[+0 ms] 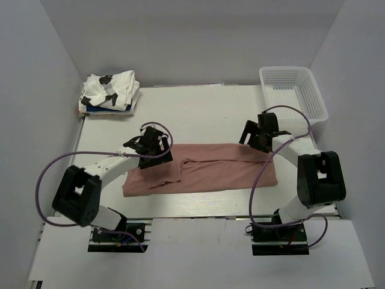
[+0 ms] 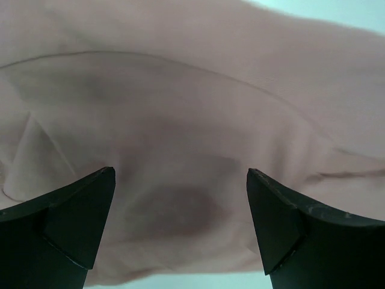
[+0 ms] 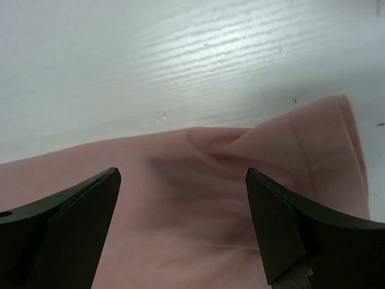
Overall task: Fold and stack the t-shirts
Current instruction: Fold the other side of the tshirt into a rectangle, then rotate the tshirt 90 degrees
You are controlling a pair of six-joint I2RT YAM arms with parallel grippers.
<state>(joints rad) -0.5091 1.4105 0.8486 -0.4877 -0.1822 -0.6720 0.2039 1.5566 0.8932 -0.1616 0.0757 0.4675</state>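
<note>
We see the pink t-shirt (image 1: 204, 171) lying folded into a long band across the near middle of the counter (image 1: 198, 111). The left hand (image 2: 180, 174) hangs over its left end and the right hand (image 3: 183, 174) over its far right edge, both wide and holding nothing. The white printed t-shirt (image 1: 111, 87) lies folded on the blue t-shirt (image 1: 95, 109) in the far left corner.

Three t-shirts (image 1: 204, 171), one basket (image 1: 295, 90)

Left arm (image 1: 78, 195) and right arm (image 1: 319, 177) have white links, black joints, purple cables (image 1: 38, 183), black jaws.
</note>
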